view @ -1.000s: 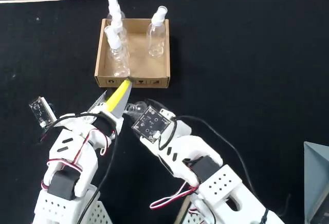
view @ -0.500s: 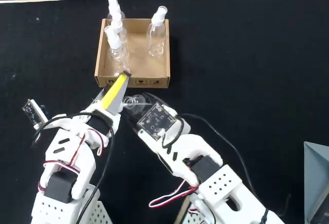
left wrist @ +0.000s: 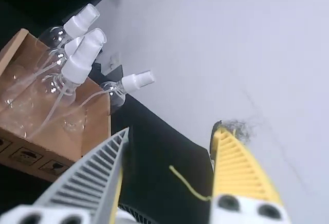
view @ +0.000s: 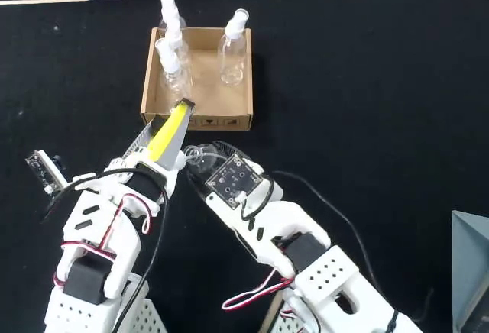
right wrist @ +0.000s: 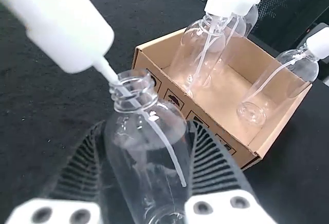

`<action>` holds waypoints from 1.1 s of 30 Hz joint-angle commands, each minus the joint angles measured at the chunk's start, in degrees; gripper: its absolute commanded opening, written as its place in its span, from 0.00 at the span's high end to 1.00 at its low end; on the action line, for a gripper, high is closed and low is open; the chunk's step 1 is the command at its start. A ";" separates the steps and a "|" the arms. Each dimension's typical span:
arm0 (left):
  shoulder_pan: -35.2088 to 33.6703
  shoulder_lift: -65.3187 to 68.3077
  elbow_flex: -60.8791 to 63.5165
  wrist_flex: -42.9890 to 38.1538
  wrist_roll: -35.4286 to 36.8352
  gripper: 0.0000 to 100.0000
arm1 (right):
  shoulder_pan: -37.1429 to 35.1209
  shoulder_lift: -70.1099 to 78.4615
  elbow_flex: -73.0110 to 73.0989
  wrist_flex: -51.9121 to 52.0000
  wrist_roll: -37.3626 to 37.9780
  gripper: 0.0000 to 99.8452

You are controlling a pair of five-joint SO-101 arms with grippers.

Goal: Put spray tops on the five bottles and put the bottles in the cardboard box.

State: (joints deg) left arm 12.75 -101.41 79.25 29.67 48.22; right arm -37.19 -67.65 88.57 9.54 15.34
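Observation:
My right gripper (right wrist: 146, 154) is shut on a clear bottle (right wrist: 139, 126), held upright just in front of the cardboard box (right wrist: 226, 147). A white spray top (right wrist: 61, 23) leans over the bottle's neck with its tube down inside, not seated. In the high view this right gripper (view: 200, 157) sits near the box's front wall (view: 197, 123). My left gripper (view: 166, 119) stands open beside it, its yellow finger tip at the box's front edge; in its own view the left gripper (left wrist: 172, 131) has nothing between its fingers. Four capped bottles (view: 233, 50) stand in the box.
The black table (view: 367, 81) stretches wide to the right of the box. A grey object (view: 470, 264) sits at the near right edge. Both arm bases crowd the near side.
My left gripper has risen a little, its yellow tip still at the box's front edge, and its wrist has swung left. The right gripper with the bottle has barely shifted.

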 commanded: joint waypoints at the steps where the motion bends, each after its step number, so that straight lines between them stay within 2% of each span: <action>1: 0.66 -0.26 -1.71 -1.85 -1.32 0.76 | 0.09 -1.71 -0.66 -1.58 -0.09 0.99; 10: 0.40 -0.26 5.58 -12.04 -1.05 0.76 | -2.55 -1.71 -0.31 -1.23 -0.09 0.99; 19: 0.13 -0.79 7.78 -12.31 -1.05 0.76 | -6.24 -1.71 -0.66 1.14 -0.09 0.99; 25: 0.04 -0.79 7.43 -12.31 -1.05 0.76 | -6.15 -1.71 -0.57 1.14 -0.09 0.99; 33: -8.13 -0.88 3.38 -11.96 4.40 0.76 | -5.80 -1.71 -0.40 0.97 -0.62 0.99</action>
State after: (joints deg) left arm 9.41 -101.41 87.69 18.51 49.63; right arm -41.67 -67.65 88.57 10.51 15.34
